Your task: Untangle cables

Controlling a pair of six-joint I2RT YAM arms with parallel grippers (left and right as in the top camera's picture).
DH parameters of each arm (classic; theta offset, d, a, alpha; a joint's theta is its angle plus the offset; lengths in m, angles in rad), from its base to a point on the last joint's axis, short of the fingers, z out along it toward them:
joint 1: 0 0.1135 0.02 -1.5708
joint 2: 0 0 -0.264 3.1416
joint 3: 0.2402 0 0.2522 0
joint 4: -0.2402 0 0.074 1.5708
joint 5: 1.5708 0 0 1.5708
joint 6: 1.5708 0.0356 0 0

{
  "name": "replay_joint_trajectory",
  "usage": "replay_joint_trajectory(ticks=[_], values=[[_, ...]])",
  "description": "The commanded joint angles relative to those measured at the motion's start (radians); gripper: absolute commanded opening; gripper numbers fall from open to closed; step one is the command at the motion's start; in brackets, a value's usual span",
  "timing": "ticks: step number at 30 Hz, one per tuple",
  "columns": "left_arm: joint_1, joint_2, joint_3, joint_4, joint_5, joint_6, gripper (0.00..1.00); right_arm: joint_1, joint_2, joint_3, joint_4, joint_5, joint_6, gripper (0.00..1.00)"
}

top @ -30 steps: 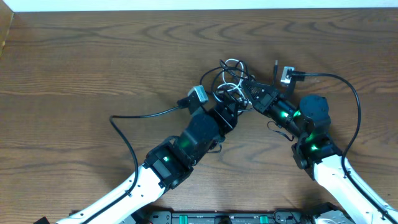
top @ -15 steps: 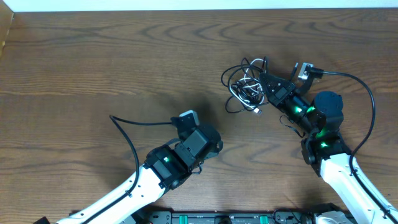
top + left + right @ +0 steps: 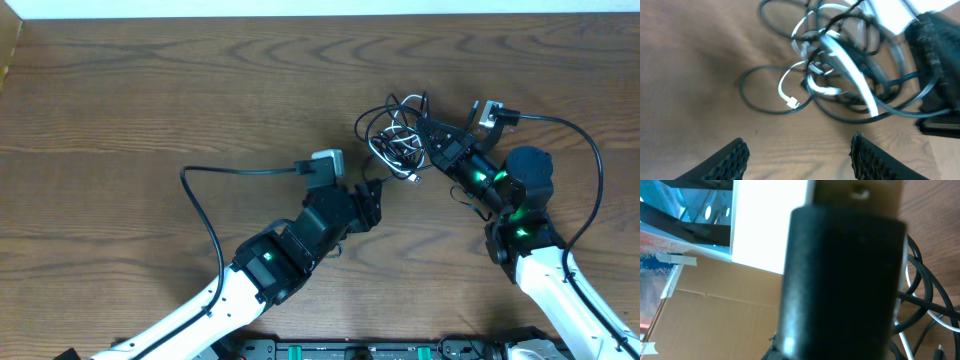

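The left tool (image 3: 801, 159) is nearest, its jaws spread wide with nothing between them, only bare worktop (image 3: 150, 90). It hovers just short of the cables (image 3: 393, 137), not touching any strand.

From this tool the bundle lies ahead and slightly to the robot's right, near but apart. The closest part of it is a slack black loop (image 3: 757, 92) hanging above the wood. Inside that loop curls a thin white cord ending in a small white plug (image 3: 790, 103). That plug end points away from the left tool, so the black loop is the first thing an advance would meet.

Beyond the loop sits the knot itself (image 3: 832, 55), where black and white strands cross and pile up. In the overhead view, the whole bundle runs roughly crosswise to the left tool's approach.

Farthest is the right tool (image 3: 427, 128), closed and pressed into the far right edge of the bundle. It seems to pinch a strand there, though the right wrist view is blocked by a dark shape close to the lens.

The left arm is therefore the free one. Its likely target is the near loop or white cord, pulled away from the right tool's anchor.
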Motion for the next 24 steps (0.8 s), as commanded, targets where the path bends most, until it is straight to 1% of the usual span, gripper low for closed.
replay_joint_trajectory(ticks=[1, 3, 6, 9, 11, 15, 18, 24], values=[[-0.001, -0.006, 0.009, 0.031, -0.040, 0.092, 0.62, -0.005, 0.001, 0.012, 0.008, -0.007, -0.014, 0.01], [-0.001, -0.005, 0.009, 0.064, -0.039, 0.071, 0.56, -0.006, 0.001, 0.012, 0.008, -0.009, -0.014, 0.01], [-0.001, -0.005, 0.009, 0.105, -0.039, -0.031, 0.49, -0.005, 0.001, 0.012, 0.008, -0.010, -0.014, 0.01], [-0.001, -0.004, 0.009, 0.131, -0.039, -0.121, 0.46, -0.006, 0.001, 0.012, 0.008, -0.010, -0.014, 0.01], [-0.001, 0.000, 0.009, 0.134, -0.038, -0.150, 0.45, -0.005, 0.001, 0.012, 0.007, -0.011, -0.014, 0.01], [-0.001, 0.029, 0.009, 0.137, -0.039, -0.163, 0.46, -0.005, 0.001, 0.012, 0.007, -0.018, -0.010, 0.01], [-0.001, 0.066, 0.009, 0.154, -0.039, -0.241, 0.45, -0.005, 0.001, 0.012, 0.007, -0.018, -0.010, 0.01], [-0.001, 0.141, 0.009, 0.251, -0.039, -0.242, 0.43, -0.005, 0.001, 0.012, 0.008, -0.025, -0.008, 0.01]])
